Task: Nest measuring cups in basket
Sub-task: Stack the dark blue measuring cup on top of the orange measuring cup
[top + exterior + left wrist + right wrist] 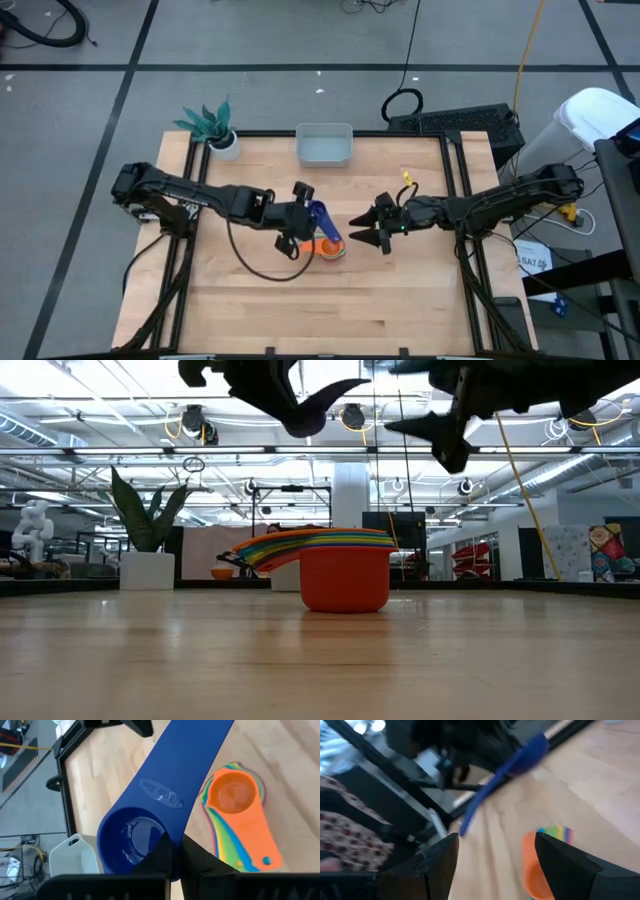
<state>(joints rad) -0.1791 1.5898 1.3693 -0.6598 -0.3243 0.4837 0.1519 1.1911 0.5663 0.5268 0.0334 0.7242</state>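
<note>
The dark blue measuring cup hangs in the air, with my left gripper shut on it, just above and beside the stack. The other measuring cups stand nested on the table, red at the bottom and orange on top, their handles fanned out. My right gripper hovers open just right of the stack, nothing between its fingers. The pale basket sits at the table's far edge. My left gripper pinches the wall of the dark blue cup's bowl between its two fingers, one finger seemingly inside the bowl and one outside. The fingers slant downward from the table's left. The cup is lifted clear, its handle pointing away from the gripper.
A white pot with a teal plant stands at the far left corner, left of the basket. Bare wooden table lies between the stack and the basket and along the near side. A black cable hangs in a loop from my left arm.
</note>
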